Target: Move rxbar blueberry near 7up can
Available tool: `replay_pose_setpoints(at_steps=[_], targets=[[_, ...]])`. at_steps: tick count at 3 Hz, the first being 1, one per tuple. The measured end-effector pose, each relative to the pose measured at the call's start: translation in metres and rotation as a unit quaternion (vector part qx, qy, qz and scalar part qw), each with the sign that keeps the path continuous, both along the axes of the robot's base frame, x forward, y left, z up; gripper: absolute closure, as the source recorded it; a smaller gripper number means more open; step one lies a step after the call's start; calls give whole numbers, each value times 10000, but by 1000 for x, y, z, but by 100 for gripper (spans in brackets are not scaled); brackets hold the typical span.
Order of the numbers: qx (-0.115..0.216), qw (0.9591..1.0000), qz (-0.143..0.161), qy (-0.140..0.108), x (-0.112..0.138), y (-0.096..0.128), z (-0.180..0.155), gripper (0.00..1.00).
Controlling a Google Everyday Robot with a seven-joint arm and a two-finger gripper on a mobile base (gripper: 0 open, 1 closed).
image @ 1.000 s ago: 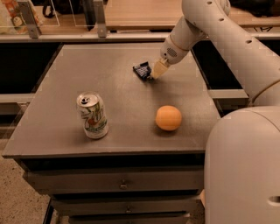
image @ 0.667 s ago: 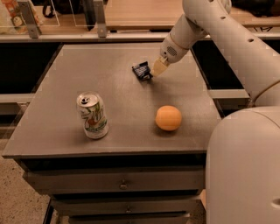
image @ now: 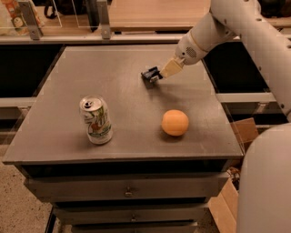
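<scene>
Your claw [image: 158, 75] pinched the rxbar blueberry [image: 148, 73] at the back of the worktop [image: 91, 68], well apart from the 7up can [image: 96, 119]; its long axis was unclear

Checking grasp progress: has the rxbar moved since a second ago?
Yes. The rxbar blueberry has been lifted slightly, up-left of the orange and far from the 7up can; the end effector is at its right edge.

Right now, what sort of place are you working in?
Probably an office or lab workspace: grey drawer cabinet, wooden counter behind, cardboard box beside. The gripper is at the rxbar blueberry.
</scene>
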State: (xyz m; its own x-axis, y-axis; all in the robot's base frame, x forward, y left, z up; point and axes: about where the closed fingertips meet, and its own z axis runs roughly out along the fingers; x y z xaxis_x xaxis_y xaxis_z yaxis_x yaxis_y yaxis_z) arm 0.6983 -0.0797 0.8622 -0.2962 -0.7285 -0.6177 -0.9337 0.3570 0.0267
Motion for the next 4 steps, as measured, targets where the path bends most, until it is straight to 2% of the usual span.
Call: replay_pose_setpoints(at_steps=[1, 2, 4], targets=[[375, 9987, 282, -199, -24, -6, 15, 100], [680, 9948, 649, -389, -55, -5, 27, 100], [1138, 9821, 1368, -616, -115, 13, 41, 100]])
